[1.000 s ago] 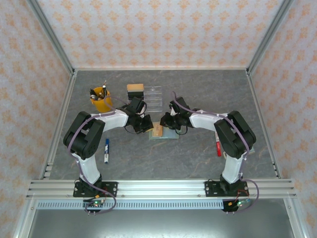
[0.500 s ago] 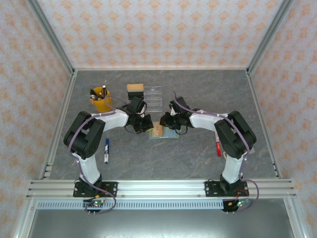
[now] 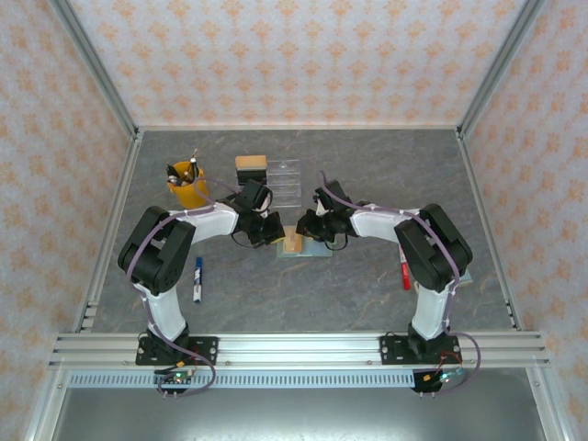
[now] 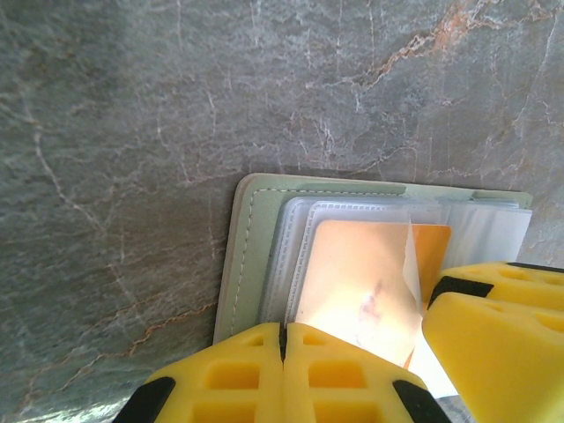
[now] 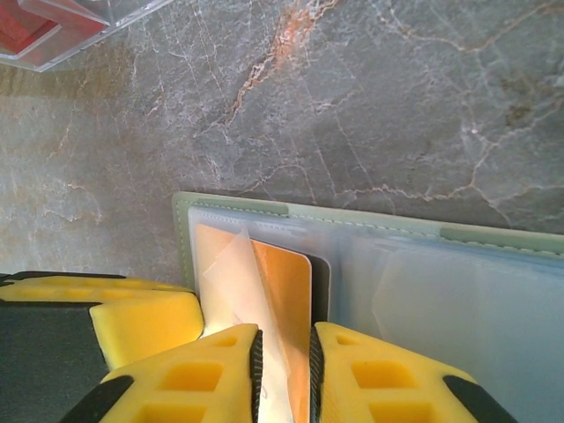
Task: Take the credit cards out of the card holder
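Tan-orange card [image 5: 282, 300] mostly inside its clear sleeve, not yet pinched between the part-open fingers of right end effector [image 5: 284, 374]; black card [image 5: 320, 282] just behind, at its 3 o'clock. Left end effector [image 4: 282, 374] fully closed, empty, seemingly pinning card holder [image 3: 304, 246], open at centre of desk [image 3: 367, 276], from 10 o'clock. Judged early: orange card not yet drawn clear, black one to follow.
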